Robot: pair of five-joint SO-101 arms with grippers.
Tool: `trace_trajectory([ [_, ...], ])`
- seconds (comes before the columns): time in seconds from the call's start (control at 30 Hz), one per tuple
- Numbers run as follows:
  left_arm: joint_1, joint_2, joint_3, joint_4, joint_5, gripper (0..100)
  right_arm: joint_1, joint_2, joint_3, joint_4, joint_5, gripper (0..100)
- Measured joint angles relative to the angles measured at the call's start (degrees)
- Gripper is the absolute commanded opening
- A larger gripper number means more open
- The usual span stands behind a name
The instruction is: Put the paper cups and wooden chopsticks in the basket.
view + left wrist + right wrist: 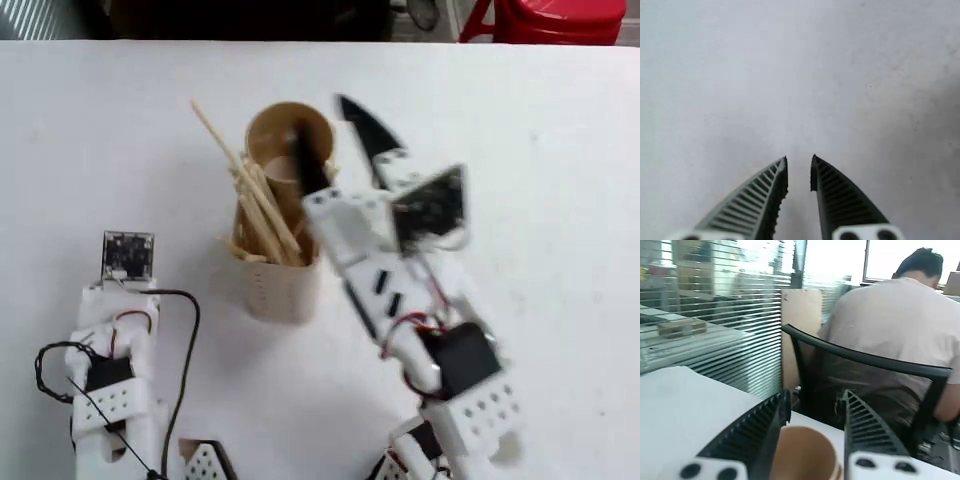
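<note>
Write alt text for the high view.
The white right gripper, black jaws open, hangs over a brown paper cup standing in a beige perforated basket beside wooden chopsticks, on a white table. The left arm sits apart at lower left.

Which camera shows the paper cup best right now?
High view: the paper cup shows most of its open rim, in the basket beside the chopsticks. Right wrist view catches part of it close at the right end effector. Left wrist view faces the tabletop.
</note>
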Motion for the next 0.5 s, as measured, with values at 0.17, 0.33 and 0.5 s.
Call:
trace_trajectory([
  [0.17, 0.0, 0.0, 0.0, 0.0, 0.0, 10, 7.4, -6.2, 2.4, 13.8, 0.1, 15.9],
  [0.33, 0.0, 0.0, 0.0, 0.0, 0.0, 10, 16.4, -9.8, 4.2, 29.7, 7.2, 15.6],
  [0.5, 0.0, 0.0, 0.0, 0.0, 0.0, 10, 19.7, -14.9, 14.0, 39.3, 12.6, 5.8],
])
